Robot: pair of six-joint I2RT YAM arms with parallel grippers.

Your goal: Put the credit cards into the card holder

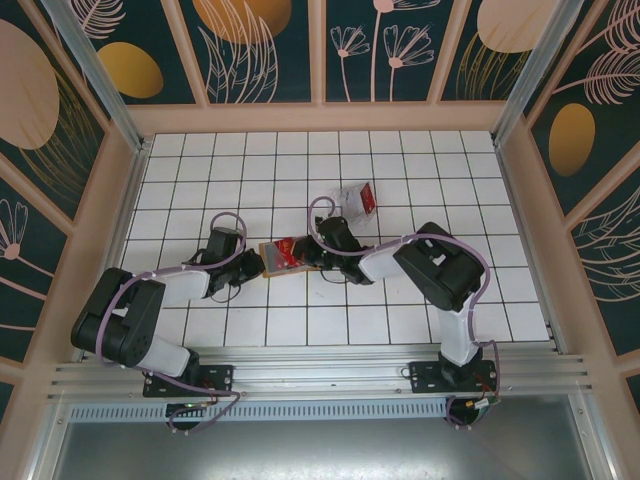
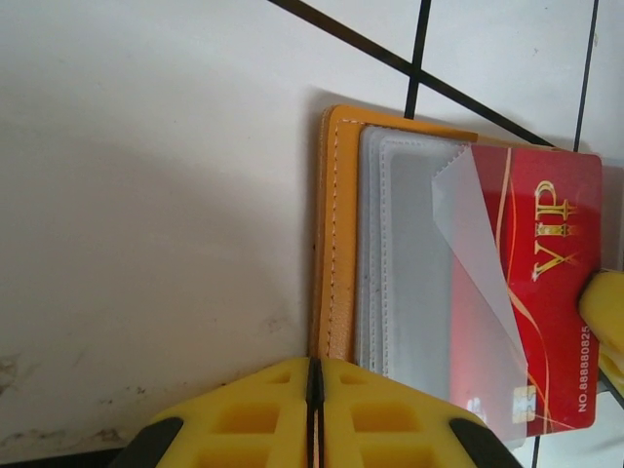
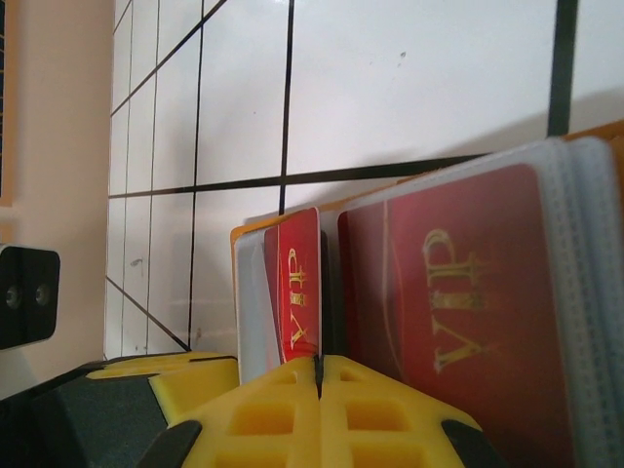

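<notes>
Card | long axis across closed right pincer gripping it | grey sleeve just frame-left | left pincer clamped on holder orange edge, opposite side

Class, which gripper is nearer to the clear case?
Right. The right gripper, holding a card, is at the right edge of the wallet, just near-left of the clear case; the left gripper is at its left edge, farther away.

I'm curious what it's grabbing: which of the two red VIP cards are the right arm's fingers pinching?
The red card seen nearly edge-on, rising from the shut right fingers. The other VIP card lies flat, tucked inside the card holder.
</notes>
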